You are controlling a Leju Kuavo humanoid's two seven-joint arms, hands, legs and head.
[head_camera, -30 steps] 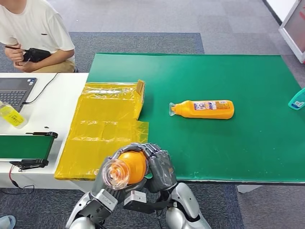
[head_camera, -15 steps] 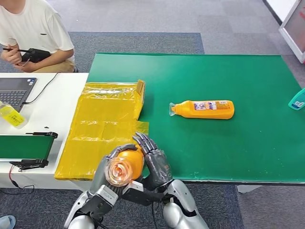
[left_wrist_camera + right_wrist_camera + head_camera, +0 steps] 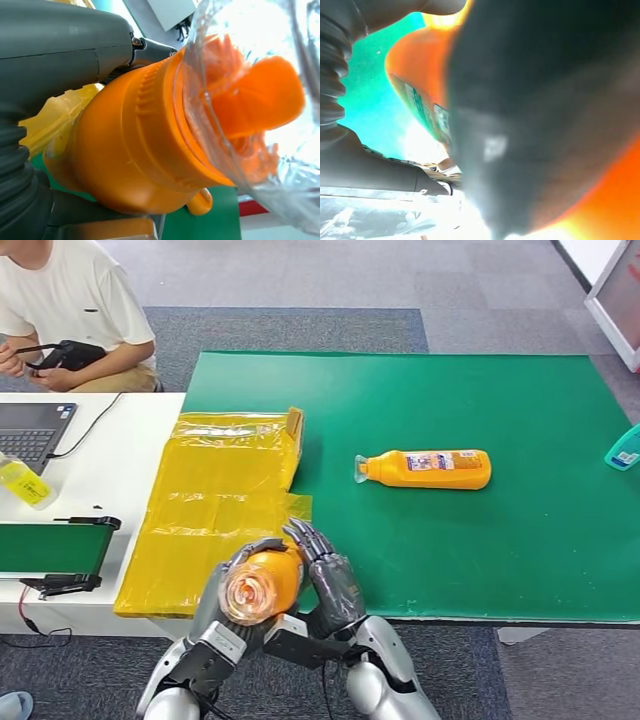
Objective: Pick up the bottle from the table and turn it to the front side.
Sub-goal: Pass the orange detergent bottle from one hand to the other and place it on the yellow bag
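Observation:
My left hand point(image 3: 213, 608) grips an orange bottle point(image 3: 264, 583) just past the near edge of the green table point(image 3: 490, 560), its clear cap point(image 3: 245, 598) pointing up at my head. Its fingers curl over the bottle's body point(image 3: 143, 150). My right hand point(image 3: 332, 585) stands against the bottle's right side with its fingers straight and spread, not wrapped around it. In the right wrist view the orange bottle point(image 3: 414, 60) with its label sits very close and blurred. A second orange bottle point(image 3: 426, 469) lies on its side in the middle of the table, cap to the left.
Yellow plastic bags point(image 3: 219, 500) lie across the seam between the green table and a white table point(image 3: 113, 470). A laptop point(image 3: 30, 430), a small yellow bottle point(image 3: 26, 483) and a green belt unit point(image 3: 53, 545) sit at the left. A person point(image 3: 68, 300) sits behind. A teal object point(image 3: 625, 450) lies far right.
My right hand's fingers have come off the bottle and straightened beside it. The left hand keeps its hold, and the bottle has shifted only slightly.

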